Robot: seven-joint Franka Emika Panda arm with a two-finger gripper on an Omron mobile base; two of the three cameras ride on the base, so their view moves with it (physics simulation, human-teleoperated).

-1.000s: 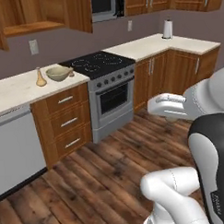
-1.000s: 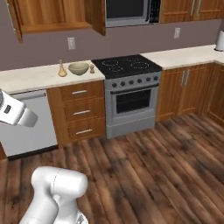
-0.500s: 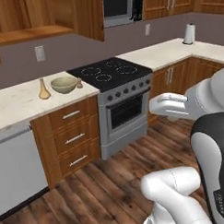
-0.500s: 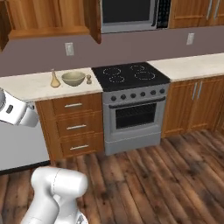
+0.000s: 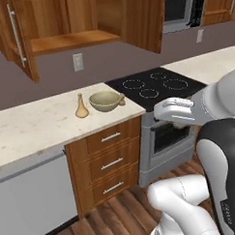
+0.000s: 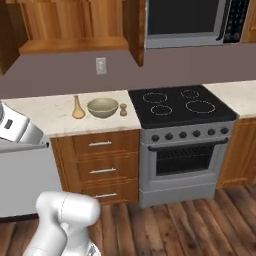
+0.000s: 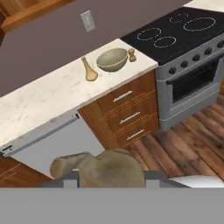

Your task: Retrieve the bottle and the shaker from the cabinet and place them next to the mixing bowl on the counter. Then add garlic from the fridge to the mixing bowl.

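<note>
Gripper (image 7: 112, 177): clenched on beige lumpy garlic bulb (image 7: 109, 167) | olive ceramic mixing bowl (image 6: 102, 107): far on counter, between tan bottle (image 6: 78, 108) and small brown shaker (image 6: 123, 109) | risk: careless lowering may knock either neighbour.

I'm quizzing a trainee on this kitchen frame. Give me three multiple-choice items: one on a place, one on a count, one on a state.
1. Where is the mixing bowl?
A. on the stove
B. on the counter left of the stove
C. in the cabinet

2. How many drawer fronts sit below the bowl?
A. one
B. three
C. five

3. What state is the pincer in?
A. shut on the garlic
B. open and empty
C. shut on the bottle

Answers:
1 B: it rests on the counter between the bottle and the shaker.
2 B: three handles are stacked there.
3 A: the garlic sits between its tips.
</note>
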